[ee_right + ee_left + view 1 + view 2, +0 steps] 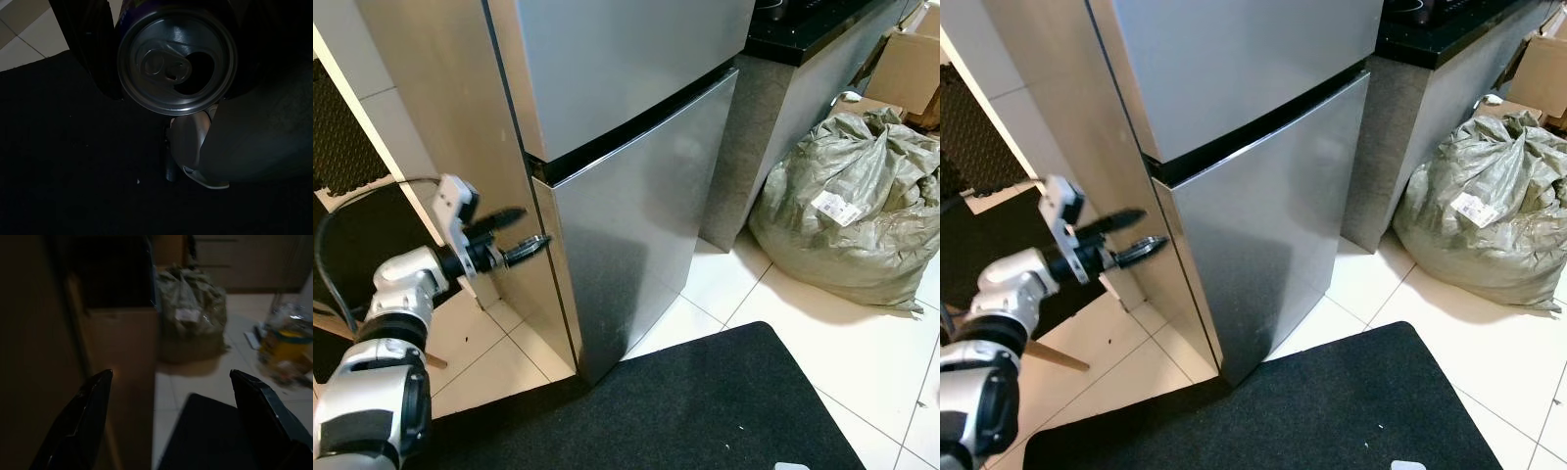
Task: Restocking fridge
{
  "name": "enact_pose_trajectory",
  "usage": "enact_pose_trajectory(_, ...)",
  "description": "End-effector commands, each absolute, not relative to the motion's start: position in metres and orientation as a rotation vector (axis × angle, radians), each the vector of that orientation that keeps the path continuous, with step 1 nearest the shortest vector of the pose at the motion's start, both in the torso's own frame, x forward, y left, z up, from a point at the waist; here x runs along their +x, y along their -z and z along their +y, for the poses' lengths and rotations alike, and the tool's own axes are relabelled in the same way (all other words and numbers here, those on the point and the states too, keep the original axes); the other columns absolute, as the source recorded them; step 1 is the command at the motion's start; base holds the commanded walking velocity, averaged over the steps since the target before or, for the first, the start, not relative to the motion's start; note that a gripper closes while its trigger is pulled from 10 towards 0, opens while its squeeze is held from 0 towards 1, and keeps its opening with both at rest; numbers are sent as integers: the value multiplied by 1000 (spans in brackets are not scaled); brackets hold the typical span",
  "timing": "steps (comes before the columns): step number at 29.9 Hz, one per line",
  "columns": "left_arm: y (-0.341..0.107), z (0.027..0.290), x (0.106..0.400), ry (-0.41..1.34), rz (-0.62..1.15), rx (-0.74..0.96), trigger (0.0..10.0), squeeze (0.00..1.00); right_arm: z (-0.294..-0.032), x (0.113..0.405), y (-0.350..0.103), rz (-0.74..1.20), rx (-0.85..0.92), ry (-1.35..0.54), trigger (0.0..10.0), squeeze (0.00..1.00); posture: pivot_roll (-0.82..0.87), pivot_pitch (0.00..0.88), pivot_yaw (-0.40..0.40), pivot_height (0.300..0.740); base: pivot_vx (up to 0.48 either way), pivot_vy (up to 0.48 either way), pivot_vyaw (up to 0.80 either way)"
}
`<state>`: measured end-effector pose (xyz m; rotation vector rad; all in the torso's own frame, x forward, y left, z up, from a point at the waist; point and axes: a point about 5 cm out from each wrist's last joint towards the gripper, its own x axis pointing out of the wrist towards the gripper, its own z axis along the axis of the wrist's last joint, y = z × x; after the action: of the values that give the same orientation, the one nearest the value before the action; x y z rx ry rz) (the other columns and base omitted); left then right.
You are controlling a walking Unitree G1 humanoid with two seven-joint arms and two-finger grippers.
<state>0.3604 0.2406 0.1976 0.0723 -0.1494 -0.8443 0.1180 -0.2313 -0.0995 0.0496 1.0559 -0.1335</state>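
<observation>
White tile floor w/ a black mat in front of the silver fridge; both doors closed. Grey sack slumped by the counter on my right. I've got the left gripper up at the fridge's left edge, just below the door seam, fingers apart, nothing between them. Right gripper is clamped on a can, opened top facing the wrist cam, over the mat.

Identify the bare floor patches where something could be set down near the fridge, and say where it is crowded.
Free: white tiles between the fridge, sack and black mat; the mat itself too. Crowded: the gap left of the fridge, where the left pincer sits open by the door edge.
</observation>
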Motion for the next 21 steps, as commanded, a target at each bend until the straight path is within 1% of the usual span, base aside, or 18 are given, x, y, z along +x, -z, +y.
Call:
enact_pose_trajectory(1,-200,254,359,778,-159,79,10000,0,-230,111,102,1079,61,138,10000,0,-115,129,75,740,0,0,0)
enact_pose_trajectory(3,-202,255,360,758,-169,68,10000,0,-230,111,102,1079,62,139,10000,0,-116,129,76,740,0,0,0)
enact_pose_trajectory(4,-203,253,361,741,-180,60,10000,208,-229,111,102,1078,63,139,10000,0,-117,130,77,740,0,0,0)
enact_pose_trajectory(5,-203,253,361,741,-180,60,10000,208,-229,111,102,1078,63,139,10000,0,-117,130,77,740,0,0,0)
enact_pose_trajectory(6,-202,251,362,741,-180,47,10000,851,-229,111,102,1078,63,140,10000,0,-117,130,77,740,0,0,0)
enact_pose_trajectory(7,-202,250,363,741,-179,40,10000,851,-229,111,102,1078,63,140,10000,0,-117,130,77,740,0,0,0)
enact_pose_trajectory(8,-200,246,364,735,-179,36,10000,1000,-229,110,102,1078,64,140,10000,0,-114,132,77,740,0,0,0)
enact_pose_trajectory(10,-200,246,364,735,-179,36,10000,1000,-229,110,102,1078,64,140,10000,0,-114,132,77,740,0,0,0)
enact_pose_trajectory(11,-197,240,366,728,-183,27,10000,1000,-229,110,102,1079,63,140,10000,0,-114,136,77,740,0,0,0)
enact_pose_trajectory(12,-197,240,366,728,-183,27,10000,1000,-229,110,102,1079,63,140,10000,0,-114,136,77,740,0,0,0)
enact_pose_trajectory(13,-193,232,367,735,-186,3,10000,1000,-229,109,103,1081,64,139,10000,0,-115,141,78,740,0,0,0)
enact_pose_trajectory(14,-193,232,367,735,-186,3,10000,1000,-229,109,103,1081,64,139,10000,0,-115,141,78,740,0,0,0)
enact_pose_trajectory(16,-187,217,370,753,-193,-65,10000,1000,-227,107,104,1084,66,137,10000,0,-120,147,81,740,0,0,0)
enact_pose_trajectory(17,-187,217,370,753,-193,-65,10000,1000,-227,107,104,1084,66,137,10000,0,-120,147,81,740,0,0,0)
enact_pose_trajectory(19,-186,209,373,759,-195,-102,10000,1000,-227,105,104,1087,67,138,10000,0,-121,152,83,740,0,0,0)
enact_pose_trajectory(20,-187,206,374,763,-195,-113,10000,796,-228,104,104,1090,67,139,10000,0,-122,155,84,740,0,0,0)
enact_pose_trajectory(21,-187,206,374,763,-195,-113,10000,796,-228,104,104,1090,67,139,10000,0,-122,155,84,740,0,0,0)
